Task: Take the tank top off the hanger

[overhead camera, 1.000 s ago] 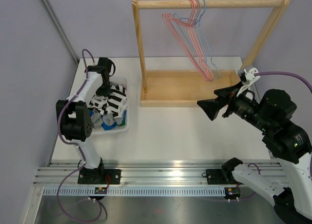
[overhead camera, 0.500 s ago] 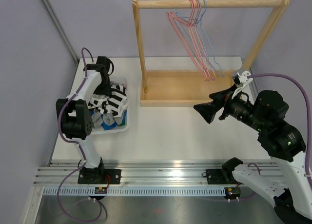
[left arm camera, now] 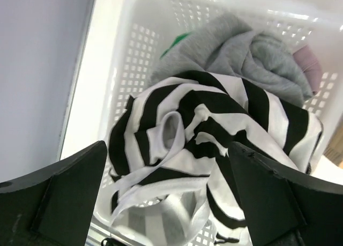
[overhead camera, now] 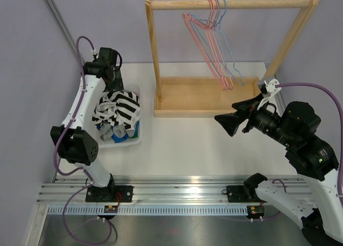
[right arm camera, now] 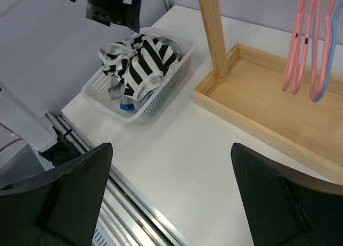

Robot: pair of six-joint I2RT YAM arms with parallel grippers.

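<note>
The black-and-white striped tank top (overhead camera: 119,107) (left arm camera: 203,123) (right arm camera: 140,58) lies crumpled on top of other clothes in a white basket (overhead camera: 128,142) (left arm camera: 128,64) (right arm camera: 155,104). My left gripper (overhead camera: 111,79) (left arm camera: 167,147) hovers open just above the basket's far end, nothing between its fingers. Bare pink hangers (overhead camera: 209,47) (right arm camera: 303,47) and a blue hanger (overhead camera: 228,42) hang from the wooden rack (overhead camera: 230,4). My right gripper (overhead camera: 228,123) (right arm camera: 171,149) stands open and empty over the table, in front of the rack.
The rack's wooden base tray (overhead camera: 198,96) (right arm camera: 268,106) sits at the table's back centre, with an upright post (overhead camera: 154,58) beside the basket. Grey and blue garments (left arm camera: 252,53) fill the basket under the tank top. A metal rail (overhead camera: 177,189) runs along the near edge.
My left gripper opened, let go of the tank top and rose toward the back; the tank top settled in the basket. The right arm shifted slightly.
</note>
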